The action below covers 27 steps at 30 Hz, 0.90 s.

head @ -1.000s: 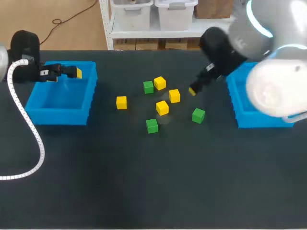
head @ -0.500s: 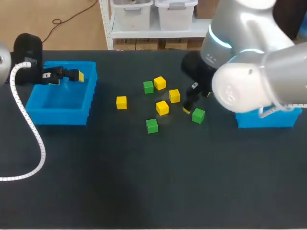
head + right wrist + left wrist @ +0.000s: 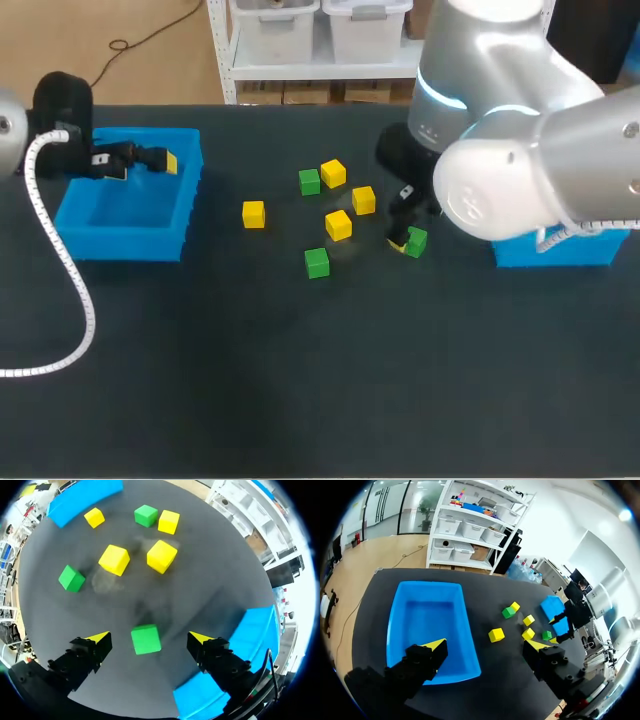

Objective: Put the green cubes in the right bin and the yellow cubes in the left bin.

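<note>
Hidden or cut off:
- right bin (image 3: 560,250) is mostly covered in the head view by the bulk of the right arm (image 3: 500,150); only a blue strip of its front wall shows
- right gripper (image 3: 403,240) is low at the table; from above its fingers are largely masked by the wrist, with one yellow tip just visible beside the right-hand green cube (image 3: 417,240)
- the right wrist view settles it: right gripper (image 3: 148,637) is spread wide, and this cube (image 3: 145,639) sits on the table between the two tips with clear gaps on both sides, so nothing is pinched
- left gripper (image 3: 165,160) hangs over the back part of the left bin (image 3: 125,215); in its own view the left gripper (image 3: 487,645) has its fingers wide apart with nothing between them

Task things:
- back green cube (image 3: 309,181) touches or nearly touches a yellow one; front green cube (image 3: 317,262) sits alone
- four yellow cubes (image 3: 338,224) are loose mid-table, one (image 3: 253,213) apart towards the left bin
- no cube is visible in the left bin; the inside of the right bin cannot be seen

Materials and shapes:
- cubes are small, sharp-edged, and of solid colour
- bins are rectangular, bright blue plastic, with ribbed outer walls
- table (image 3: 300,380) is matt black
- right arm has a glossy silver-grey shell with a lit cyan ring
- a white ribbed hose (image 3: 60,270) trails from the left arm across the table
</note>
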Motion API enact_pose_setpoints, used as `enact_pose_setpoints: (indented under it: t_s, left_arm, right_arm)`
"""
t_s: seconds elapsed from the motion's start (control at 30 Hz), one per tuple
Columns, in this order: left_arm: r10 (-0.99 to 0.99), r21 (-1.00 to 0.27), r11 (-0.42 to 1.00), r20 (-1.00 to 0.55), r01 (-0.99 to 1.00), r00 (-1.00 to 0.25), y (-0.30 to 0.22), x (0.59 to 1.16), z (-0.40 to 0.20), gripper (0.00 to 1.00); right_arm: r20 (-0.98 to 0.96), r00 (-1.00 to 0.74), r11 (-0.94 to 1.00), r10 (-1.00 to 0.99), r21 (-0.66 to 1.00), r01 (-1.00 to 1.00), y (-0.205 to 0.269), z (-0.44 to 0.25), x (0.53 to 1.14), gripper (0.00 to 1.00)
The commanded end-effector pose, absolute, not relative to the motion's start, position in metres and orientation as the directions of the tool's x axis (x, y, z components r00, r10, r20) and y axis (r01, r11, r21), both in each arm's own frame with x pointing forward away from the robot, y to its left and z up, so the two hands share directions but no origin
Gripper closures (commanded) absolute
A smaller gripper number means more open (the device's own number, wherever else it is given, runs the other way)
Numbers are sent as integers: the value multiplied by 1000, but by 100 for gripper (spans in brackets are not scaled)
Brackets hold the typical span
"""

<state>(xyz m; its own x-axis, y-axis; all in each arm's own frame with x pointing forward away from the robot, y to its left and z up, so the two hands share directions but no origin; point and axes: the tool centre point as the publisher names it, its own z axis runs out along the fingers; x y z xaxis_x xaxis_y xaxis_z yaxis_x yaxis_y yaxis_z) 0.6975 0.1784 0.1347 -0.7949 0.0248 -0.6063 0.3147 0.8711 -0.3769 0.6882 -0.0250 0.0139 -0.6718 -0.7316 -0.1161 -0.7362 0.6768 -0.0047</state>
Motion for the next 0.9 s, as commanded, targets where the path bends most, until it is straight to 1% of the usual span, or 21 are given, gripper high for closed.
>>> enact_pose_setpoints:
  t_s: [0.03, 0.23, 0.53, 0.9]
  left_arm:
    - [40, -356, 880, -606, 316, -795, 178, 699, 135, 0]
    - [40, -356, 880, -606, 316, -795, 178, 699, 135, 0]
    - [40, -356, 880, -606, 316, -795, 178, 699, 135, 0]
    - [40, -356, 880, -606, 316, -795, 178, 699, 135, 0]
  right_arm:
    - [-131, -673, 680, -728, -16, -733, -27, 11, 677, 0]
    - [-132, -678, 685, -723, -11, -729, -25, 8, 677, 0]
    - [-116, -683, 692, -721, -52, -720, -27, 0, 683, 0]
    - [-107, -686, 695, -719, -94, -713, -23, -9, 707, 0]
